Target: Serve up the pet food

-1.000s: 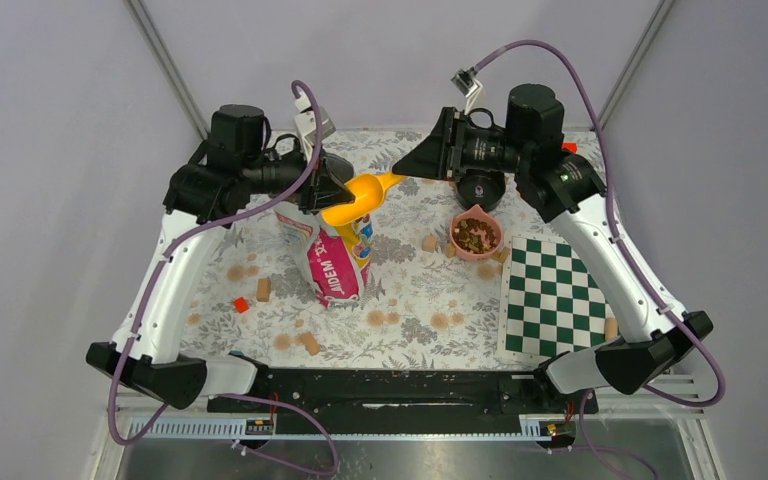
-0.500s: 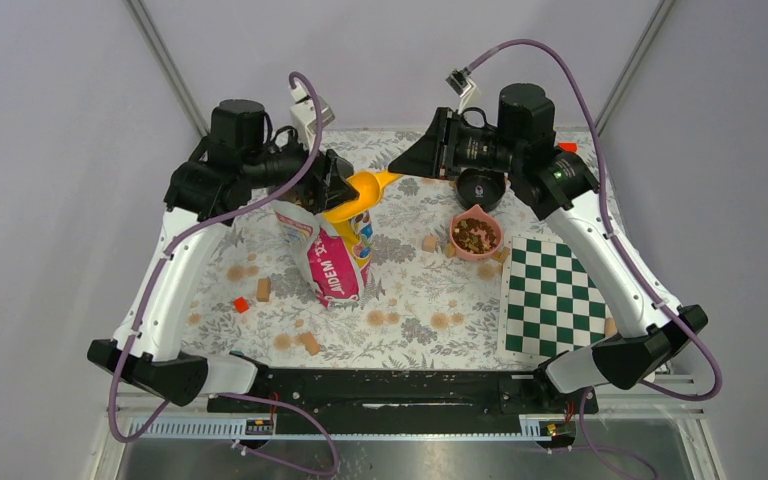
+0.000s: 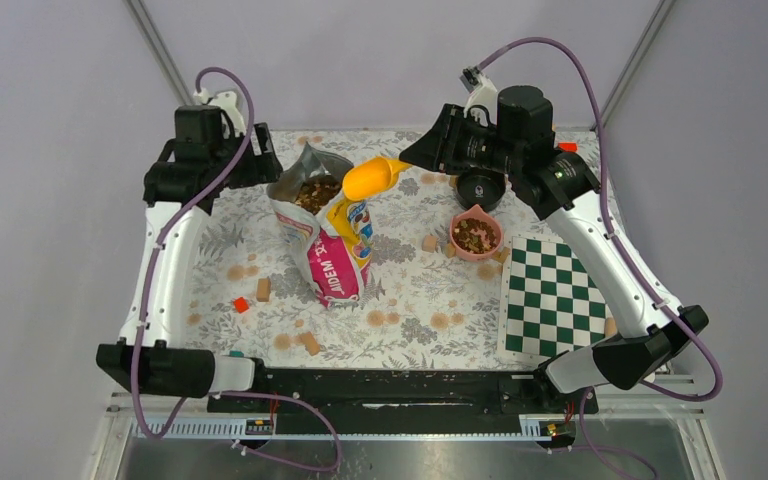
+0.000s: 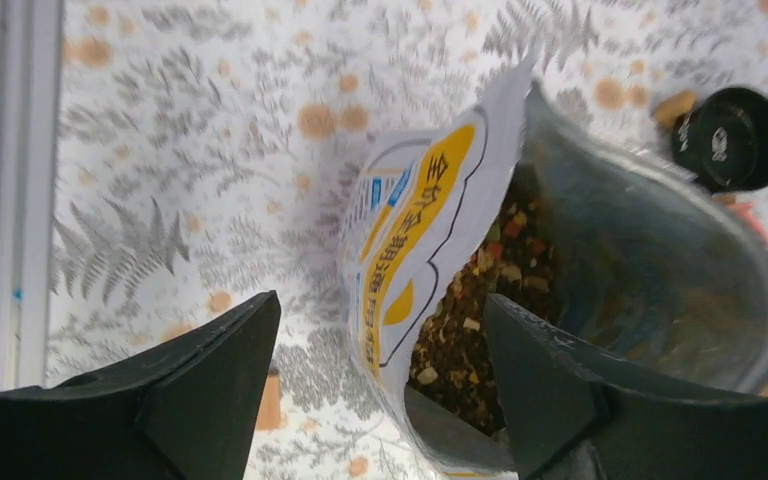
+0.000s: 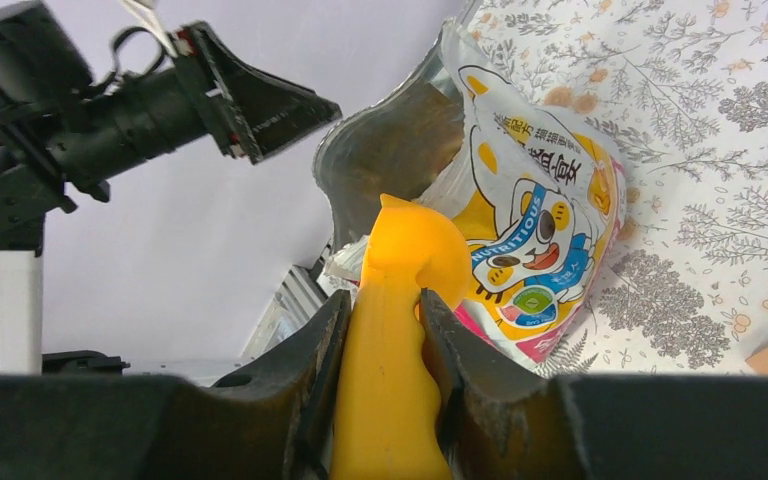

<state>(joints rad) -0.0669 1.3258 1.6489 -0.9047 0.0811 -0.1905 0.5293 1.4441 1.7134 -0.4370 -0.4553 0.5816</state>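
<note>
The right gripper (image 5: 387, 325) is clamped narrow on the handle of a yellow scoop (image 5: 410, 250). In the top view, the scoop's head sits at the 2 o'clock edge of the open mouth of the cat-printed bag (image 3: 335, 255). Whether the scoop carries anything cannot be told.

The left gripper (image 4: 380, 300) is spread wide and holds nothing. It hangs at about 10 o'clock from the bag's mouth, just beside it and apart from it.

The bag stands upright on the floral cloth (image 3: 410, 300). Pet food (image 4: 470, 300) shows inside the mouth as mixed brown, red and tan pellets. More of it fills a pink bowl (image 3: 476, 257) at 3 o'clock from the bag.

A black bowl (image 3: 480, 188) stands just at 12 o'clock of the pink one. A green chessboard (image 3: 550, 300) lies at its 5 o'clock. Wooden cubes (image 3: 263, 289) are scattered across the cloth.
</note>
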